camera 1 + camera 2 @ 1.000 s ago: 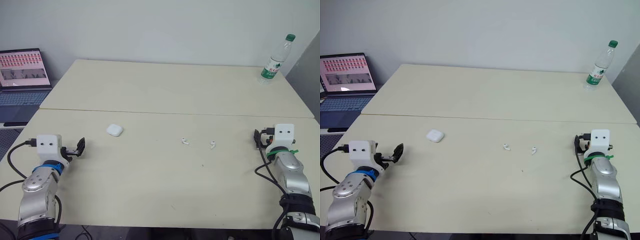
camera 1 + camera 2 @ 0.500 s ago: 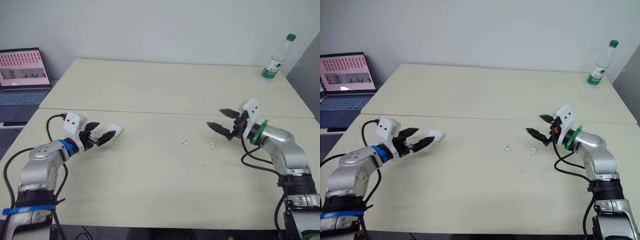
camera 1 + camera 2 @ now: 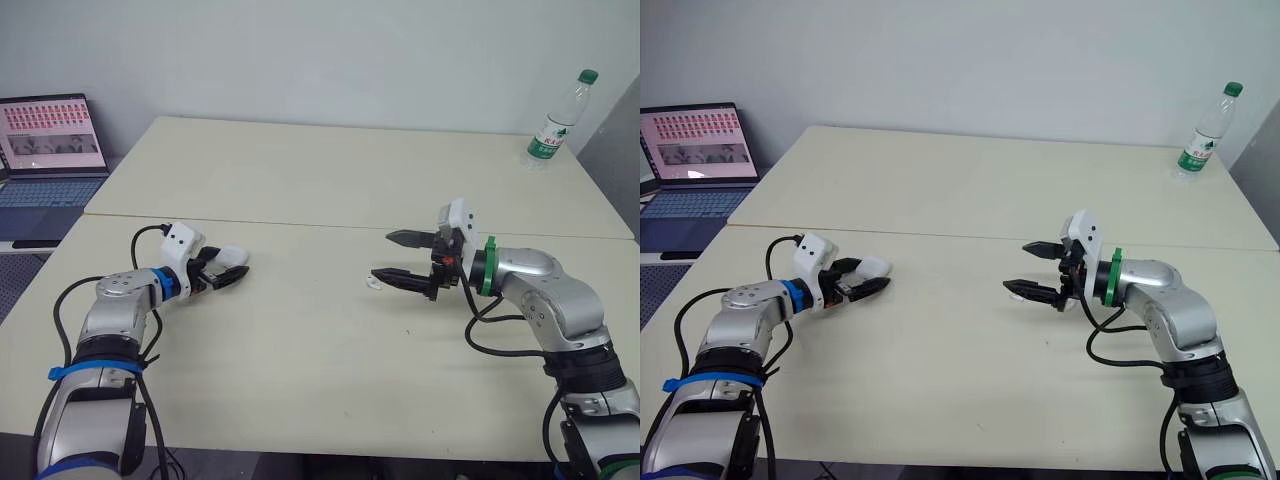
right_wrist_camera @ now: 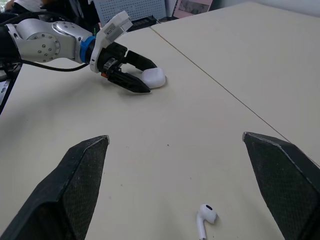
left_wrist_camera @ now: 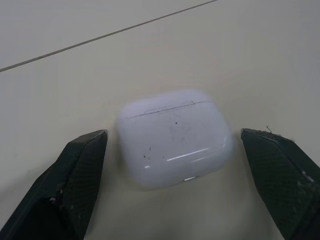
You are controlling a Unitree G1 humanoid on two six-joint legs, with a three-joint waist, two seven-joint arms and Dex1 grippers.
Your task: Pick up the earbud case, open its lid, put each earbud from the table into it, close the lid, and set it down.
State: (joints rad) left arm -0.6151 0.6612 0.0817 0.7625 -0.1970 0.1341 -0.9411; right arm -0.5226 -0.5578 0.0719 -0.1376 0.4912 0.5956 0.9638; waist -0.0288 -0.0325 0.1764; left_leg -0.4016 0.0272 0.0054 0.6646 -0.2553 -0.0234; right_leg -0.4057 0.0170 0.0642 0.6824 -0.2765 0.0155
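closed white earbud case (image 5: 175,137), white earbud (image 4: 205,217) nearby

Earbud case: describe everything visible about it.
The earbud case is a small white box with rounded corners, glossy like hard plastic, with a few dark specks. A thin seam near one edge marks the shut lid. It lies flat on the beige table. The open left end effector straddles it, black fingers on both sides with a gap to each; only the table touches it.
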